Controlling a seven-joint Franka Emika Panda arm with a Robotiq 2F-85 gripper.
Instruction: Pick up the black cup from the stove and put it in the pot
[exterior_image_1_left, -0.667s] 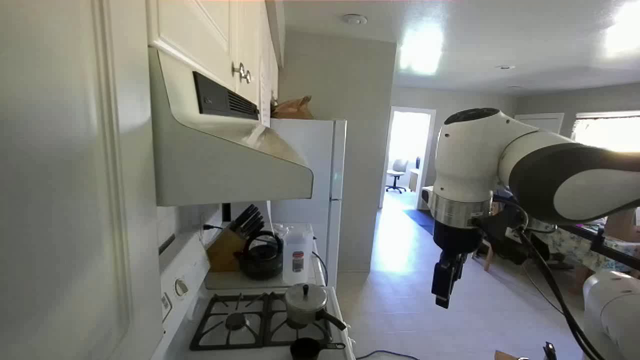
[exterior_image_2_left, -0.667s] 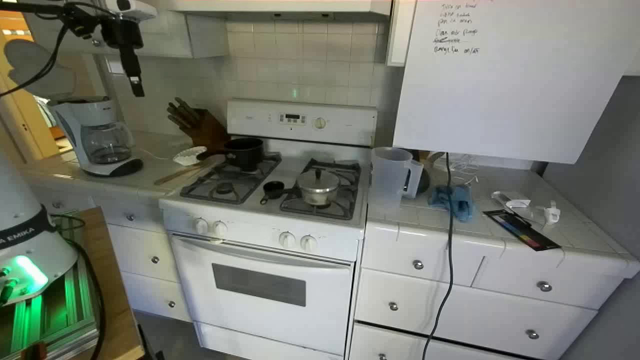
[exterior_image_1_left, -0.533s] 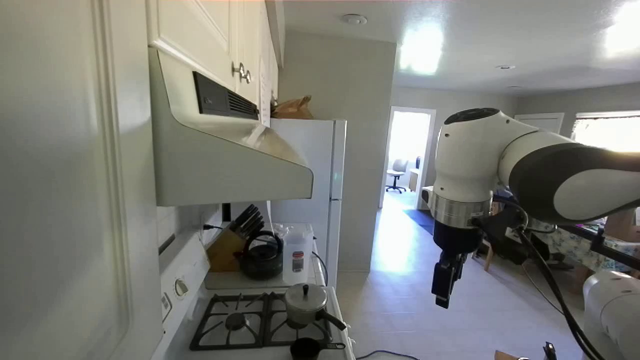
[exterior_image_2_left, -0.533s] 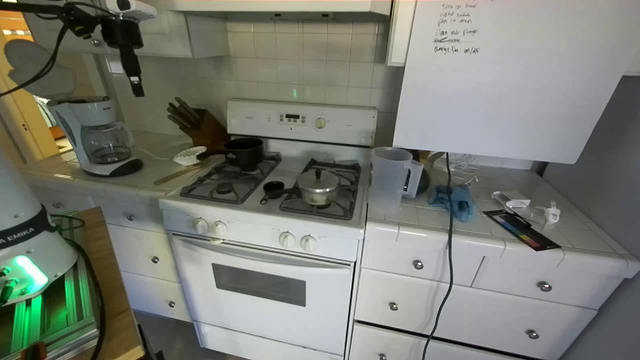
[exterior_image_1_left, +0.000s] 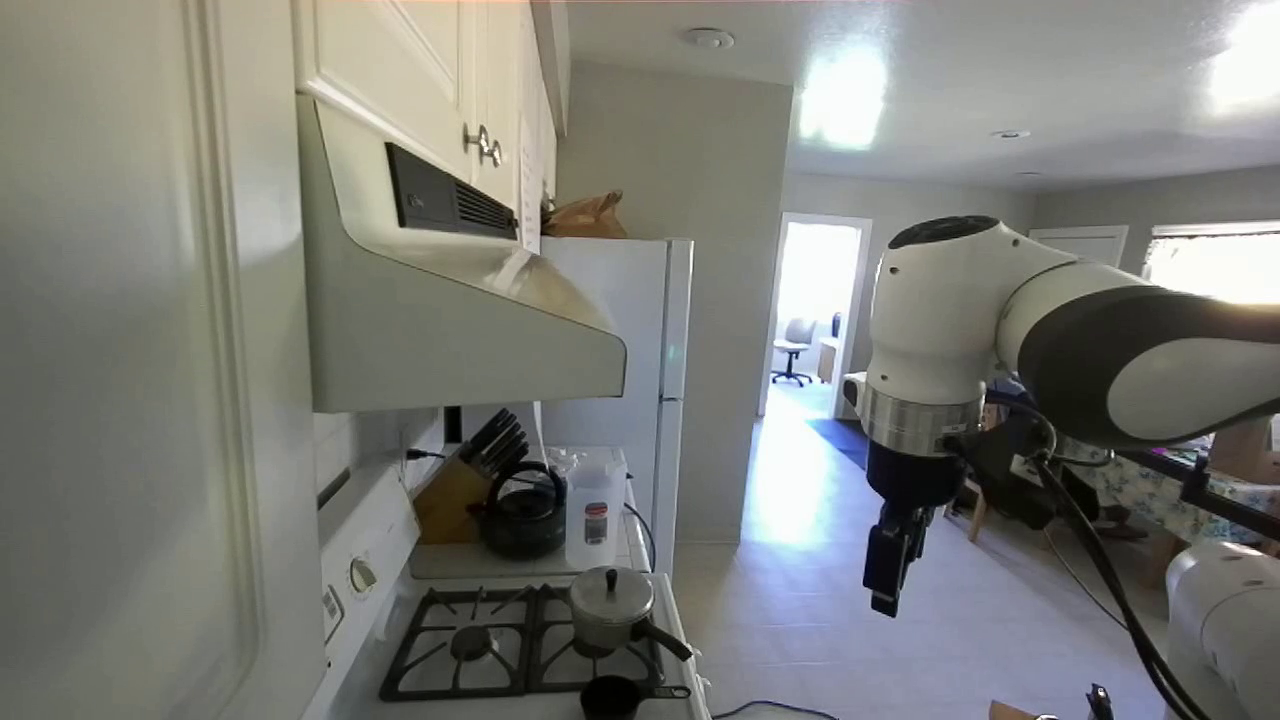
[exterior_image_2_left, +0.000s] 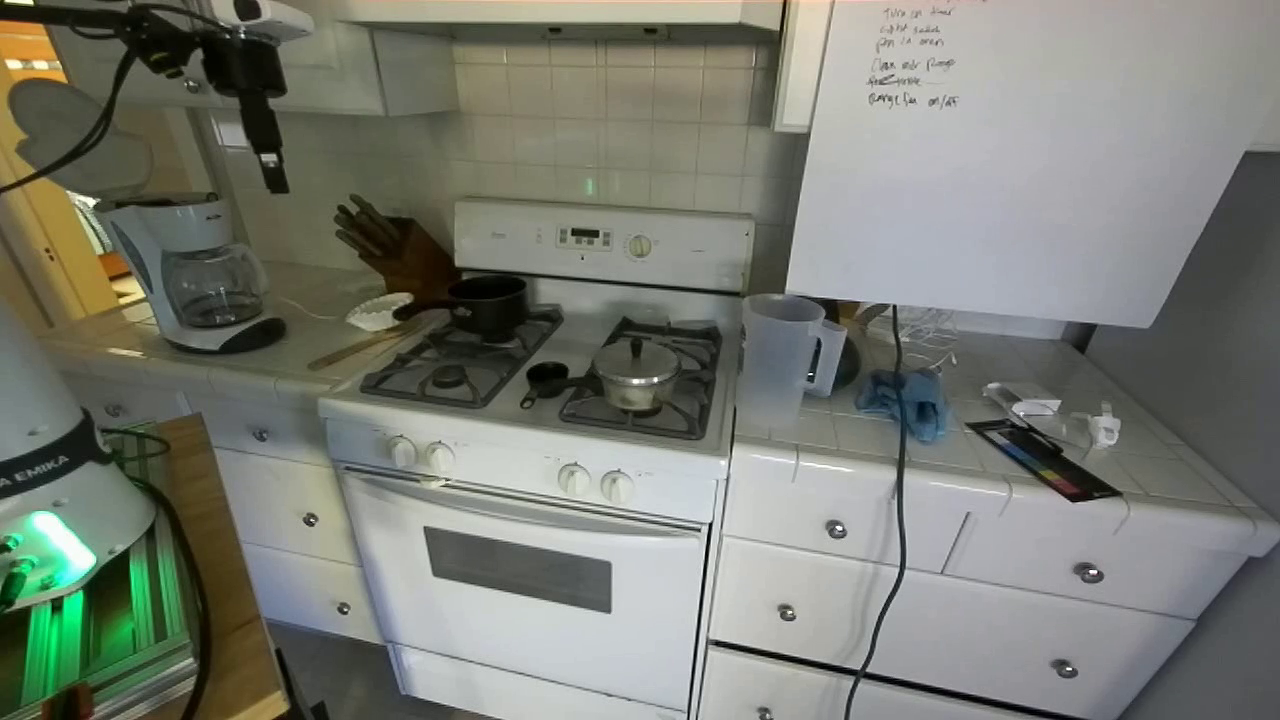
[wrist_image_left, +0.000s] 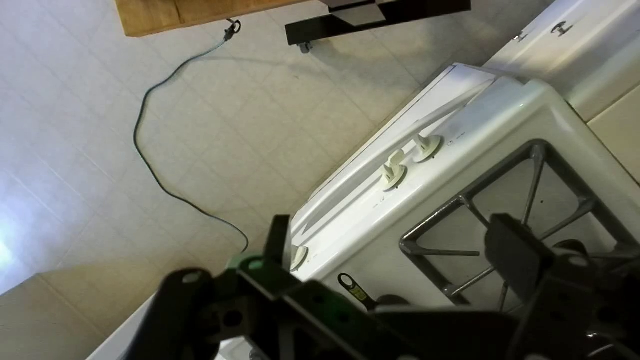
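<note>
The black cup is small, with a short handle, and stands on the white stove between the burner grates. It also shows at the bottom edge of an exterior view. In the wrist view its handle shows; most of its body is hidden by the gripper. The silvery pot sits on a front grate with its lid on, beside the cup; it also shows in an exterior view. My gripper is open and empty, high up and away from the cup, in both exterior views.
A dark saucepan stands on a rear burner. A plastic pitcher and dark kettle stand on the counter beside the stove. A range hood overhangs the stove. A coffee maker and knife block are on the other side.
</note>
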